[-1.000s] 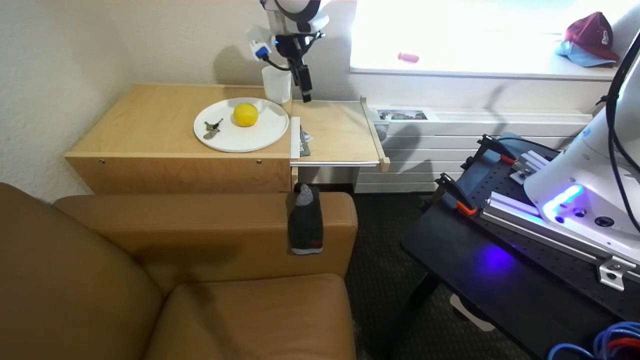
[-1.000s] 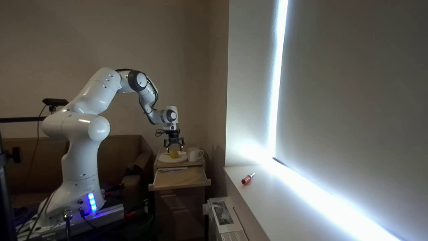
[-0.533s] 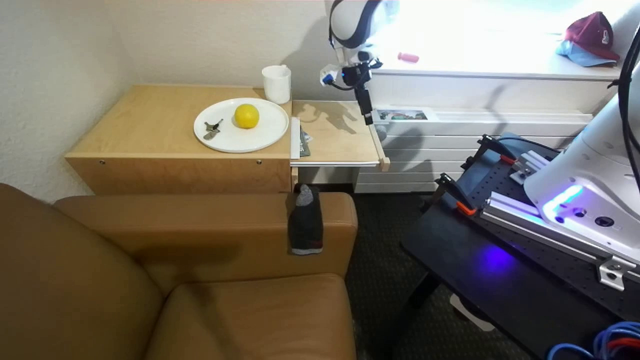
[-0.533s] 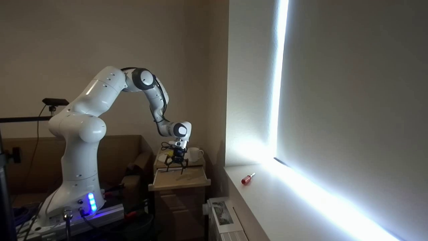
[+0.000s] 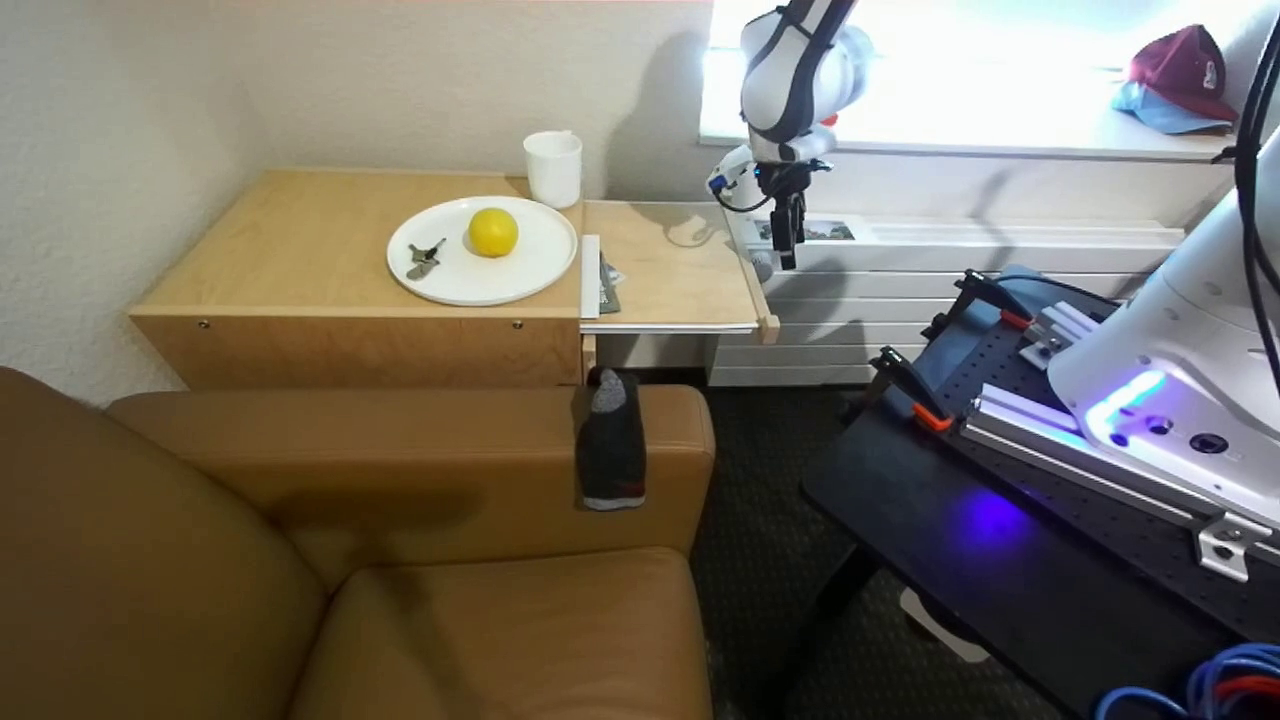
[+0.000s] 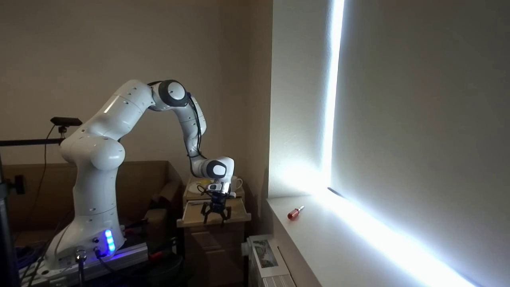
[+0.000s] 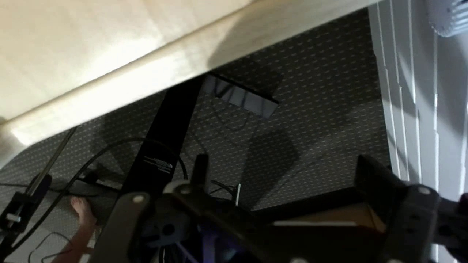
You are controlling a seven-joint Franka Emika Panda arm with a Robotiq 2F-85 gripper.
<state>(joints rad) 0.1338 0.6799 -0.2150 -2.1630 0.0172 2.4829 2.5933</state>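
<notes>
The black, two-fingered claw (image 7: 282,159) is found released. In the wrist view its fingers (image 7: 200,168) are spread wide apart, and dark, pale-flecked carpet (image 7: 314,146) shows in the gap between them. In both exterior views it points downward at the end of the white robot arm (image 6: 95,187). It hangs near the pulled-out, pale wooden drawer (image 5: 680,265), just beyond the front edge and apart from it. The white, slatted radiator (image 5: 960,285) stands behind the claw in an exterior view.

The drawer extends from a pale wooden cabinet (image 5: 330,240). Near its inner end lie a grey printed item (image 5: 608,290), too small to identify, and a narrow white strip (image 5: 590,275).

On the cabinet top, a round white plate (image 5: 480,282) carries a yellow ball-shaped object (image 5: 493,232) and small metal keys (image 5: 425,258), apart from each other. A white cylindrical mug (image 5: 554,170) stands upright just beside the plate.

A dark sock with grey patches (image 5: 612,450) is draped over the arm of a brown leather sofa (image 5: 450,430). A red-handled screwdriver (image 6: 294,214) lies on the pale windowsill (image 6: 306,235). A person's bare foot (image 7: 82,208) shows at the wrist view's lower left.
</notes>
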